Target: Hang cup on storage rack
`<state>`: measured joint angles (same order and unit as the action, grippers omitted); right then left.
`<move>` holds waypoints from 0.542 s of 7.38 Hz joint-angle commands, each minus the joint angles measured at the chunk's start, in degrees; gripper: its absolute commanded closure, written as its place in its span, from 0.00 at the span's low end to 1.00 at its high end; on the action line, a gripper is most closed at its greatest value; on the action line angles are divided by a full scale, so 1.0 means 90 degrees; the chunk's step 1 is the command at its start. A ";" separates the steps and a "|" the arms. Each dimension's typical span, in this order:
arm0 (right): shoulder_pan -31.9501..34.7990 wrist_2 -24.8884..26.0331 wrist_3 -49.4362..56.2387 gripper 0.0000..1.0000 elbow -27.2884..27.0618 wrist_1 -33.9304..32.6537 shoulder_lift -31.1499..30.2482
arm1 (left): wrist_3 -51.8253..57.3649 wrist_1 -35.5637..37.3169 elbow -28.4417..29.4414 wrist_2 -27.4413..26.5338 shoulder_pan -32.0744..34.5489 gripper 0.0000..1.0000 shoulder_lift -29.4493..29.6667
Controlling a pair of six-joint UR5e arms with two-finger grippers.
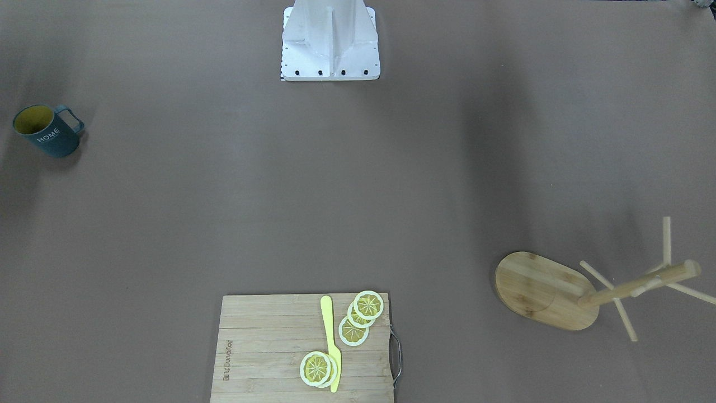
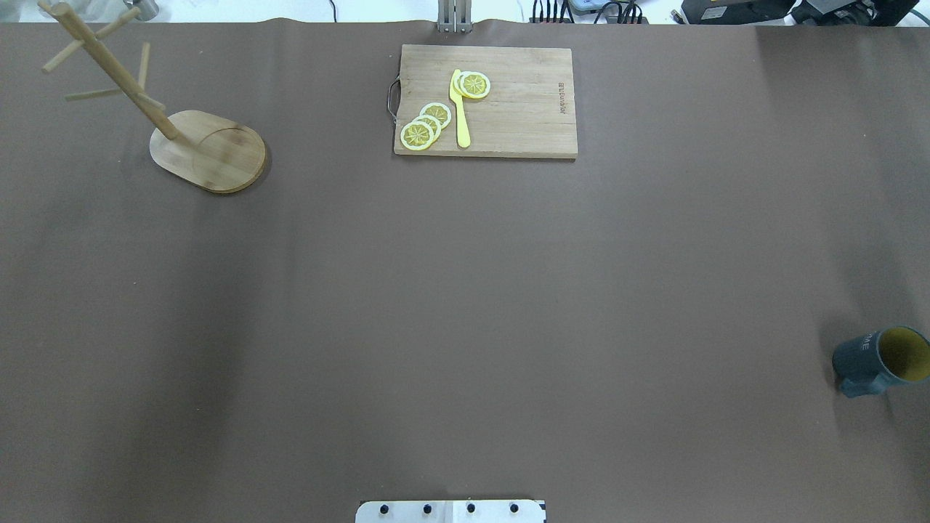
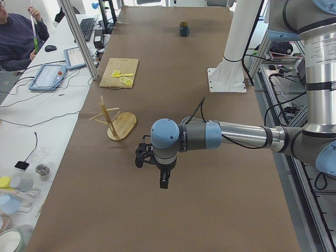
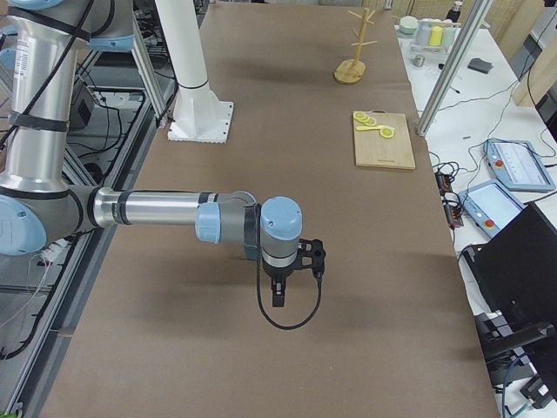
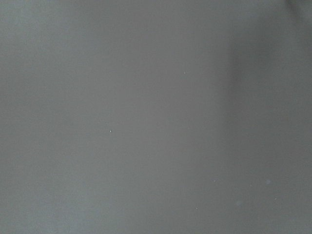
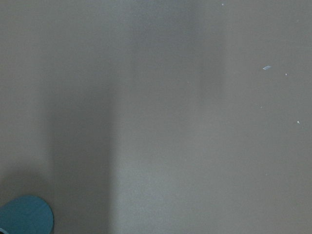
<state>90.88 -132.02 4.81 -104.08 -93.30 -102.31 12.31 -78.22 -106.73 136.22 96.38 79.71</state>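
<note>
The left claw (image 3: 164,181) hangs over bare table (image 2: 465,290), and its fingers are too small to tell whether they are apart or together. Not far beyond it the rack (image 3: 118,123) stands upright on its oval base. Further off lies a cutting board (image 3: 119,72) with lemon slices (image 2: 425,125) and a yellow knife (image 2: 460,112). The cup (image 2: 875,361) stands upright at the table's other end, close under the right claw (image 4: 278,296), whose state cannot be told either.
</note>
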 commanded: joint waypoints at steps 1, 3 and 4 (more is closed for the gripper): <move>0.0000 0.0001 -0.0006 0.00 0.0001 -0.0005 0.0000 | 0.0000 -0.0019 -0.0054 0.0001 0.0004 0.01 -0.0009; 0.0000 -0.0202 0.0013 0.00 -0.0279 -0.0015 0.0000 | -0.0010 -0.0010 -0.0093 -0.0009 0.0004 0.01 0.0001; 0.0000 -0.0233 0.0003 0.00 -0.0494 0.0005 0.0010 | -0.0010 -0.0019 -0.0123 -0.0009 0.0004 0.02 0.0020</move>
<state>90.88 -133.38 4.86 -106.23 -93.33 -102.28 12.23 -78.33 -107.44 136.17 96.39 79.75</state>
